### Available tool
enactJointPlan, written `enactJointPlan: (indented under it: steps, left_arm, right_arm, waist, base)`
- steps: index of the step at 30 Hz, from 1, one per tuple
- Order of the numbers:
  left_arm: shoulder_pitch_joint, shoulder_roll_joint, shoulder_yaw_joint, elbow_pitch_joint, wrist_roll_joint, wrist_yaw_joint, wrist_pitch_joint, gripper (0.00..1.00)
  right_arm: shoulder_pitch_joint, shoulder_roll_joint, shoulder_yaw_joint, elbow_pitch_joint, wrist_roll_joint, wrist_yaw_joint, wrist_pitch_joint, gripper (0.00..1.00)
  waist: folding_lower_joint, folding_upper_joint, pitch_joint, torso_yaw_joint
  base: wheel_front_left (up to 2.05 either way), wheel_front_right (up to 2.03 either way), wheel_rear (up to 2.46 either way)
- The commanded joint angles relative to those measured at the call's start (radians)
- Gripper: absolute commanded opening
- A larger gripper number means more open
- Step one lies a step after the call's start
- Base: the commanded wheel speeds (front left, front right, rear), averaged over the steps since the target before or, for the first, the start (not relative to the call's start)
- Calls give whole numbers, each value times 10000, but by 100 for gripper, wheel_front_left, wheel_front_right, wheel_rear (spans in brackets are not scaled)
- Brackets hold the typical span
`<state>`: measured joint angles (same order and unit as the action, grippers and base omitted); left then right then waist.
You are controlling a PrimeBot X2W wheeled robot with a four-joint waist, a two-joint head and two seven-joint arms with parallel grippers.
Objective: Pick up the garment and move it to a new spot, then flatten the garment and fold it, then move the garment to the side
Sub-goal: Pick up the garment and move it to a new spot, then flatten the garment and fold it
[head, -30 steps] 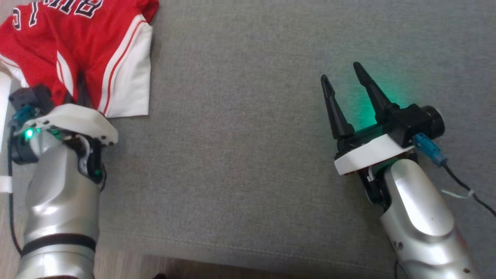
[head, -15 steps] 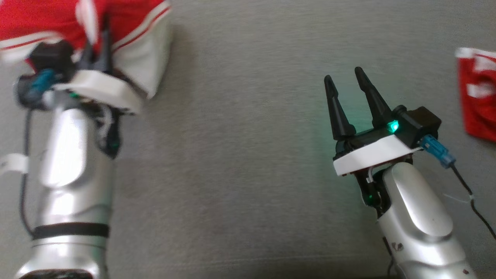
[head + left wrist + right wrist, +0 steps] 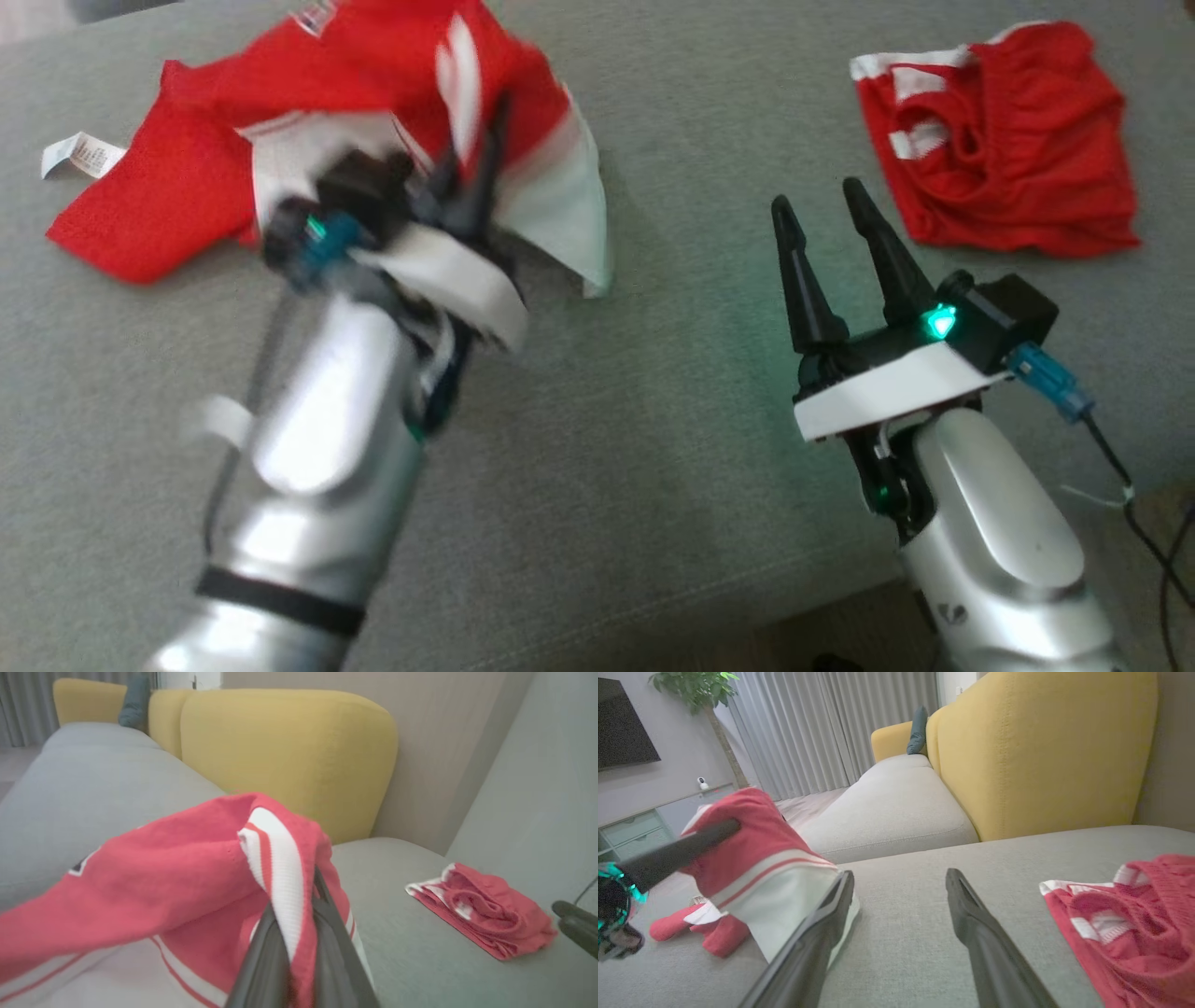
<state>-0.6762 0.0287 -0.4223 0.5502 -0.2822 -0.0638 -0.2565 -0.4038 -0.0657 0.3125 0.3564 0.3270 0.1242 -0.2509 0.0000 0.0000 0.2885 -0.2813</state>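
Note:
The garment (image 3: 177,177) is a red jersey with white panels and stripes. Part of it lies on the grey sofa cushion (image 3: 653,467) and part is lifted. My left gripper (image 3: 476,159) is shut on a white-striped fold of the garment (image 3: 163,858), which drapes over the left gripper (image 3: 294,914). From the right wrist, the garment (image 3: 756,858) hangs to the left of my right gripper (image 3: 900,875). The right gripper (image 3: 817,198) stands open and holds nothing, hovering above bare cushion to the right of the cloth.
A second red and white garment (image 3: 1004,140) lies bunched at the far right of the cushion, seen as a low pile (image 3: 486,910) from the left wrist. A yellow backrest (image 3: 1041,751) rises behind. The cushion's front edge (image 3: 840,588) runs along the lower right, with cables beside it.
The head camera has shifted, bringing the second garment into view. My left gripper has carried the jersey's fold up and rightward, closer to the right gripper, which stays open.

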Motion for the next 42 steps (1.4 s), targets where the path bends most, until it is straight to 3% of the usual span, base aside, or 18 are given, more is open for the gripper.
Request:
enactJointPlan:
  steps: [1, 2, 3, 9, 16, 27, 33, 42]
  left_arm:
    - [107, 219, -4, -335, -63, 175, -53, 1]
    - [270, 218, -177, -287, -69, 288, -53, 42]
    - [433, 218, -260, -245, -130, 410, -53, 100]
    - [1274, 217, 85, -385, -201, 1019, -53, 100]
    - [3105, 217, 1518, -1312, 172, 1705, -53, 100]
    - [5562, 216, 2893, -2362, 715, 1894, -53, 100]
    - [5915, 216, 2754, -2495, 566, 1897, -53, 100]
    - [5459, 216, 1531, -2450, 6, 1770, -53, 100]
  right_arm:
    - [82, 154, 153, -334, 40, 65, -108, 100]
    - [109, 154, 147, -315, 39, 65, -108, 100]
    - [128, 154, 151, -287, 44, 65, -108, 100]
    - [175, 154, 209, -138, 19, 65, -108, 100]
    - [463, 154, 150, 199, -244, 65, -108, 100]
    - [1161, 154, -64, 815, -388, 65, -108, 100]
    - [1244, 154, -75, 964, -546, 65, -108, 100]
    - [-577, 154, 1212, 1860, -855, 65, -98, 100]
  waist:
    - [0, 0, 8, -68]
    - [0, 0, 6, -21]
    - [0, 0, -1, 45]
    - [0, 0, -140, 594]
    - [0, 0, -813, 1505]
    - [0, 0, -1695, 2303]
    - [0, 0, -1718, 2659]
    - [0, 0, -1081, 4285]
  base:
    - [0, 0, 0]
    - [0, 0, 0]
    - [0, 0, 0]
    - [0, 0, 0]
    - [0, 0, 0]
    - [0, 0, 0]
    - [0, 0, 0]
    - [0, 0, 0]
